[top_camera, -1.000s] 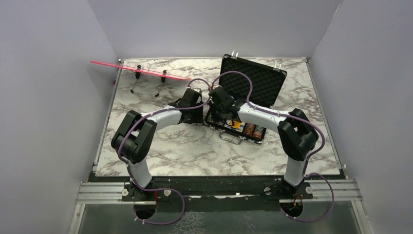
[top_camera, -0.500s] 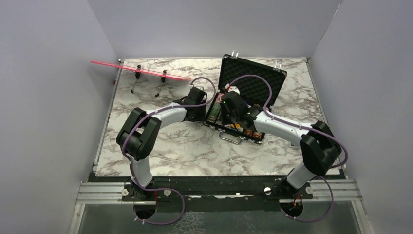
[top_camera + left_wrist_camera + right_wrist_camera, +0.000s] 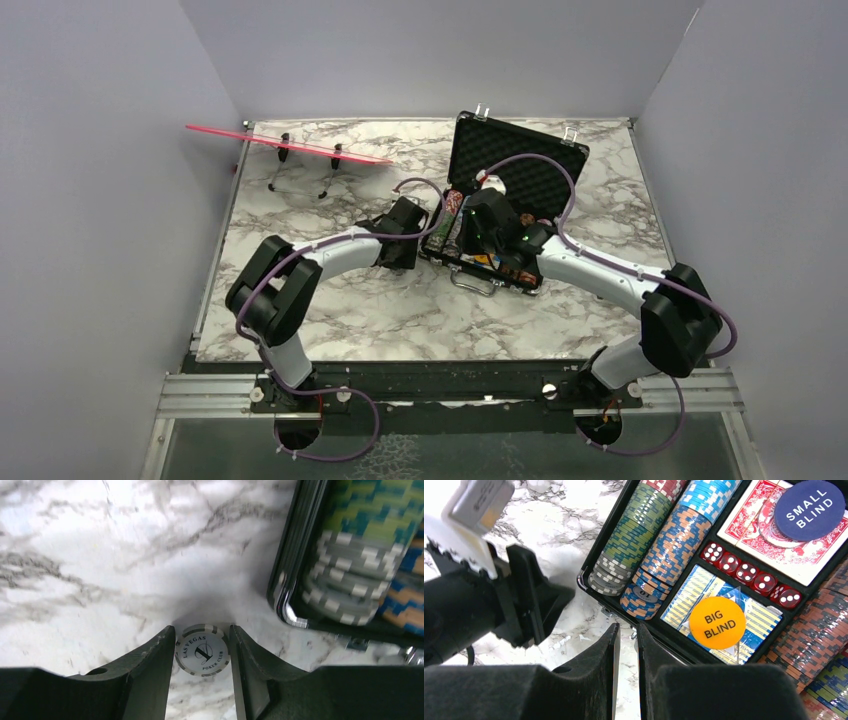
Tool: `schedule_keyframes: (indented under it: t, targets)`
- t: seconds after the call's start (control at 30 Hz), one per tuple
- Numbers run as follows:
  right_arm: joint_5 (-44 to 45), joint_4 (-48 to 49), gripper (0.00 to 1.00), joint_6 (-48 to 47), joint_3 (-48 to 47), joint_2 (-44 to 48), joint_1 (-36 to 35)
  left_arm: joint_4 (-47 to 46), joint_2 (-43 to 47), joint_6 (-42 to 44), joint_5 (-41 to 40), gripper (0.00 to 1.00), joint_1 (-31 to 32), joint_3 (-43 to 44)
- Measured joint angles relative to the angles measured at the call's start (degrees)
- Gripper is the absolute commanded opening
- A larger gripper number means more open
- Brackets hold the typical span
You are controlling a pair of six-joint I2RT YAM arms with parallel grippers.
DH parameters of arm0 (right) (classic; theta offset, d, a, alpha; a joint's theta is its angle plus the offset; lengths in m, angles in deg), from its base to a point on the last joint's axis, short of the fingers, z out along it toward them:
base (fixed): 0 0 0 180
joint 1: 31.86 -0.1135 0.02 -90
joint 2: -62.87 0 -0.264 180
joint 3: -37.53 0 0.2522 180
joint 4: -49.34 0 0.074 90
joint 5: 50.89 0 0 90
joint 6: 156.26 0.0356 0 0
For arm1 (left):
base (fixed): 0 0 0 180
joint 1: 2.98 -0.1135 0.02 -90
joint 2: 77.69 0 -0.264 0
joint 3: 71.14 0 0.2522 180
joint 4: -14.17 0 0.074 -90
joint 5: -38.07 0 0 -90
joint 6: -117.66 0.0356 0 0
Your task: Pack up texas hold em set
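**Left wrist view: loose chip pinched just outside the briefcase**

My left gripper [image 3: 201, 628] pointed down at the marble table [image 3: 100, 555], right beside the end wall of the briefcase [image 3: 286, 580] that faced my left arm. One grey-and-white chip [image 3: 202, 651] printed LAS VEGAS POKER CLUB lay face up between my fingers [image 3: 150, 670]. The jaws had closed to the chip's width and met its rim on both sides. I could not tell whether it was resting on the marble or lifted off it.

The briefcase stood open with its foam-lined lid [image 3: 520, 160] raised at the far side. Inside were tight chip rows [image 3: 634, 525], a line of red dice [image 3: 749, 574], a red card deck [image 3: 769, 537], an orange BIG BLIND button [image 3: 717, 622] and a dark blue SMALL BLIND button [image 3: 809, 502].

My right gripper [image 3: 626, 625] hung above the near corner of the briefcase at that same end, its tips over the marble just outside the rim. Its jaws stood only a narrow slit apart, with nothing between them.
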Motion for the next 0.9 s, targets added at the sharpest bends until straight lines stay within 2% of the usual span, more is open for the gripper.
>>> schedule_keyframes:
  t: [0.13,0.47,0.77,0.9]
  targets:
    - [0.15,-0.02,0.21,0.22,0.13,0.2,0.0,1.25,2.93,0.26,1.03,0.5,1.01,-3.02]
    - [0.2,-0.07,0.21,0.66,0.15,0.33,0.0,3.1,3.06,0.66,1.16,0.59,2.4,-2.73]
    - [0.22,-0.09,0.21,1.07,0.37,1.38,0.0,5.49,3.06,-1.79,-0.9,0.35,3.85,-2.54]
    - [0.2,-0.09,0.21,1.09,0.37,1.44,0.0,5.35,3.08,-2.01,-1.62,0.35,4.24,-2.54]
